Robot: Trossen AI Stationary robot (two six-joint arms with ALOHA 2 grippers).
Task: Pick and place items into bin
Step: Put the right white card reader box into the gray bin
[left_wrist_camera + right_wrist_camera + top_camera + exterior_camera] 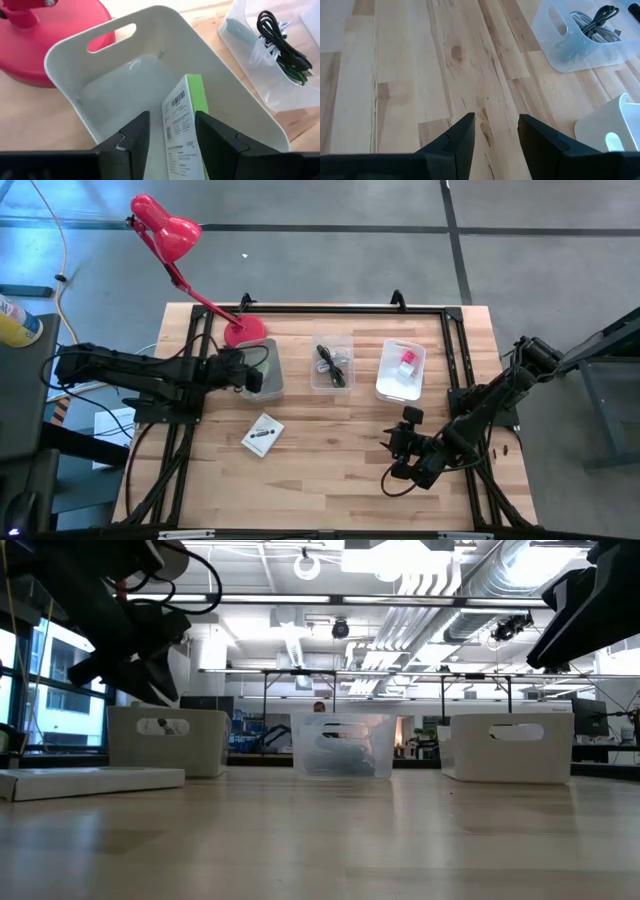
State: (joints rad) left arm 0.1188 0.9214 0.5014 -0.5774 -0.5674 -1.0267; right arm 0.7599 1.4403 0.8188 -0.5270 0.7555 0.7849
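The items are found partly sorted already: a black cable (332, 364) lies coiled in the clear middle bin (331, 379), a small pink cube (407, 358) sits in the white bin (385, 385) on the right side of the bench (330, 470), and one white card with dark print (262, 434) is left lying flat on the bare wood, near the front of the grey bin (272, 383) but not touching it. A second card, white with a green edge and a printed label (182, 127), is seen in the left wrist view between the fingers of the left end effector (171, 134), which is poised over the open mouth of the grey bin beside the base of the red lamp (246, 330); the fingers are opening, with a gap beside the card, so it is judged to be in the bin and no longer gripped. The right end effector (496, 131) is held over bare bench near the front right, its fingers apart and nothing between them. By this showing the task is judged to be well along: the green-edged card is already in the grey bin, and the card on the bench is the one visible item that remains to be picked up. Whether smaller bits lie elsewhere cannot be told.
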